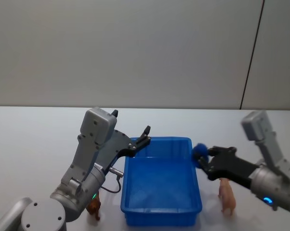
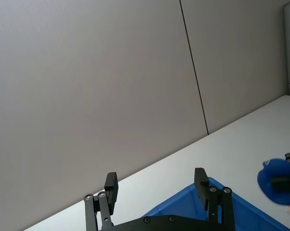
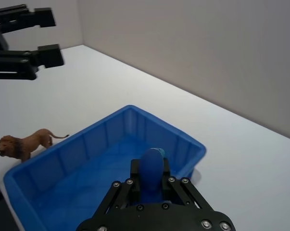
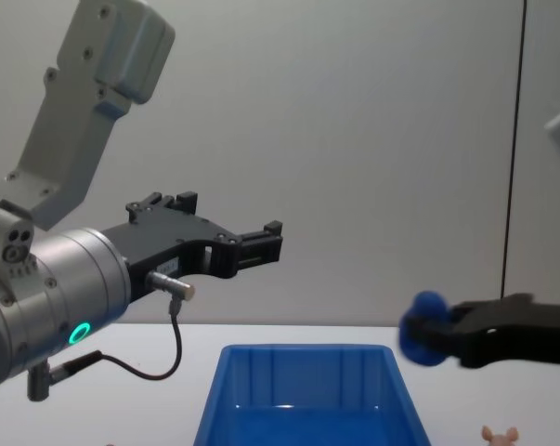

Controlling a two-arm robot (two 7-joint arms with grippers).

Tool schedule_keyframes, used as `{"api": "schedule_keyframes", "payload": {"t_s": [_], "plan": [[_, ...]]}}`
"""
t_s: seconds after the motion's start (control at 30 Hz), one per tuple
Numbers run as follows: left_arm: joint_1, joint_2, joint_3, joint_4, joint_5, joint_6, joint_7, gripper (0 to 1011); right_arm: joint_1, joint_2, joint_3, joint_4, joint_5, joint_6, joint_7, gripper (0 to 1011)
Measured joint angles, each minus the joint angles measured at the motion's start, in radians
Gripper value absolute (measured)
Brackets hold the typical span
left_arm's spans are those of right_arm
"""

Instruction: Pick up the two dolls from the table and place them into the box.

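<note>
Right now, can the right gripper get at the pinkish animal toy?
Probably not yet: the right gripper is shut on the blue plush by the box rim. The animal toy stands free on the table near that arm.

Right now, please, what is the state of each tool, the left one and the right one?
Left tool: open, holding nothing.
Right tool: closed on the blue doll.
</note>
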Motion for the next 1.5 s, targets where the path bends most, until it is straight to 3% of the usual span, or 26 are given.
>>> {"api": "schedule_keyframes", "payload": {"t_s": [0.23,0.5,0.8,1.13,1.5], "plan": [[0.0,0.0,0.0,0.0,0.0,0.0,0.0,1001,0.018,-0.038,-0.042,0.026,-0.039,0.008,0.017,201],[0.0,0.0,0.0,0.0,0.0,0.0,0.0,1001,0.029,-0.065,-0.075,0.054,-0.069,0.01,0.021,461],[0.0,0.0,0.0,0.0,0.0,0.0,0.0,1001,0.03,-0.071,-0.083,0.061,-0.075,-0.008,-0.003,744],[0.0,0.0,0.0,0.0,0.0,0.0,0.0,1001,0.004,-0.043,-0.062,0.035,-0.043,-0.033,-0.06,1001],[0.0,0.0,0.0,0.0,0.0,0.0,0.0,1001,-0.049,0.013,-0.02,-0.011,0.018,-0.021,-0.136,1003]]}}
